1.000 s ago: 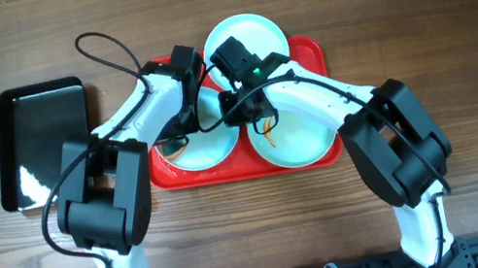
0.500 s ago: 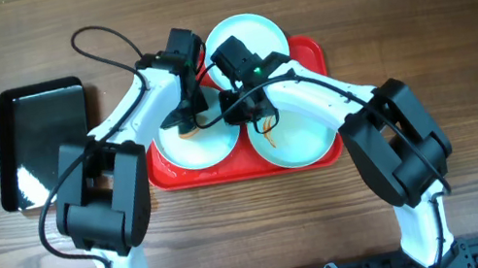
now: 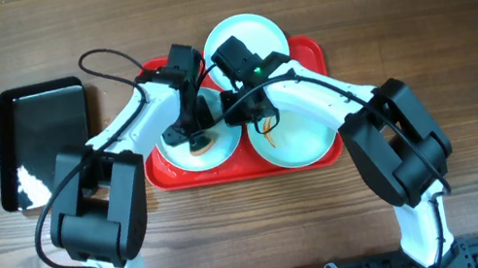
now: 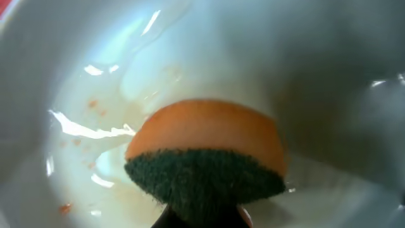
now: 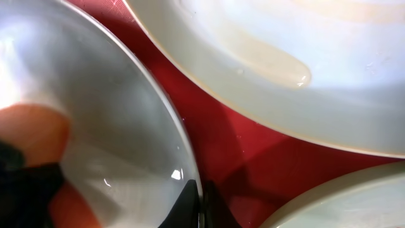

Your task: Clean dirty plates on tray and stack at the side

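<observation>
- Table (image 3: 459, 36) of brown wood carries a glossy black tray (image 3: 47, 138) at the far left, well apart from the arms' working ends.
- Left gripper (image 3: 194, 132) reaches over the left half of the red tray (image 3: 309, 53). Its jaws are clamped narrow on a sponge (image 4: 205, 149).
- The sponge has an orange body and a dark green scouring face. It is pressed down against the inside of the left plate (image 3: 222, 147).
- The left plate lies in the tray's front-left part. Wet streaks and small orange specks (image 4: 92, 103) show on its pale surface beside the sponge.
- Right gripper (image 5: 201, 199) sits at that plate's right edge, fingers closed tight on the rim, with red tray surface showing just beyond it.
- The rear plate (image 3: 251, 33) lies at the tray's back, its far edge reaching past the tray rim. The right wrist view shows a pale glossy smear on it.
- The right plate (image 3: 305, 142) rests in the tray's front-right part, partly under the right arm, with orange-brown sauce squiggles (image 3: 266, 131) near its left side.
- All three plates are on the tray, close together and unstacked.
</observation>
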### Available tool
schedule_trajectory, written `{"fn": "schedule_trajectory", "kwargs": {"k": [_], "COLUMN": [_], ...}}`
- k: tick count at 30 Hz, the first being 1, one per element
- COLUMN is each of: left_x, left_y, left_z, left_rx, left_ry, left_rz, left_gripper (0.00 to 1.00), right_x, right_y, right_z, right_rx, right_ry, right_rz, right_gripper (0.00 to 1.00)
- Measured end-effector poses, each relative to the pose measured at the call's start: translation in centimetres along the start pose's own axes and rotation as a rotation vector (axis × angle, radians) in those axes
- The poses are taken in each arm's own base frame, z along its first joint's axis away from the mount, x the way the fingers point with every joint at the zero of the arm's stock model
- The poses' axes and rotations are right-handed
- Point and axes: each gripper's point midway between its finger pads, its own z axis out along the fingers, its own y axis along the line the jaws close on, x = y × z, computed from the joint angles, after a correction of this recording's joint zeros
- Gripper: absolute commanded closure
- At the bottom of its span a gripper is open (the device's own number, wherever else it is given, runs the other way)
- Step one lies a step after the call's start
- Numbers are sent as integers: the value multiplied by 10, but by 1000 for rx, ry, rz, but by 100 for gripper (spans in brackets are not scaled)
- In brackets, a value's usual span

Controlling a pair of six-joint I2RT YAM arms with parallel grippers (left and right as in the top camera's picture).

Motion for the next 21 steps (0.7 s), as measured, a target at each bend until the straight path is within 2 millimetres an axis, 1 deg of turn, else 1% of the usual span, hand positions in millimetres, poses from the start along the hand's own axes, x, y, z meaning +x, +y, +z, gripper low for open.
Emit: {"fn": "schedule_trajectory", "kwargs": {"k": [4, 5, 6, 10, 13, 17, 19, 21], "left_x": [6, 6, 4, -6, -19, -33, -41, -51], "left_y": [26, 28, 38, 60, 63, 62, 60, 53], "left_z": [-1, -1, -2, -5, -5, -7, -11, -20], "left_rx": [-144, -154, -212, -338, -378, -397, -399, -380], "left_ry": [-3, -5, -25, -91, -155, -212, -234, -259], "left_rz": [15, 16, 22, 33, 32, 26, 20, 8], "left_gripper": [96, 96, 96, 96, 96, 96, 96, 96], "right_x": [0, 0, 0, 1, 1, 0, 0, -1], "right_y": [0, 0, 0, 2, 5, 6, 6, 4], "right_z": [0, 0, 0, 0, 0, 0, 0, 0], "right_rx": [0, 0, 0, -10, -19, -24, -22, -15], "right_ry": [0, 0, 0, 3, 2, -1, -1, -3], "right_rz": [0, 0, 0, -1, 0, 2, 2, 4], "right_gripper": [96, 96, 96, 96, 96, 96, 96, 96]}}
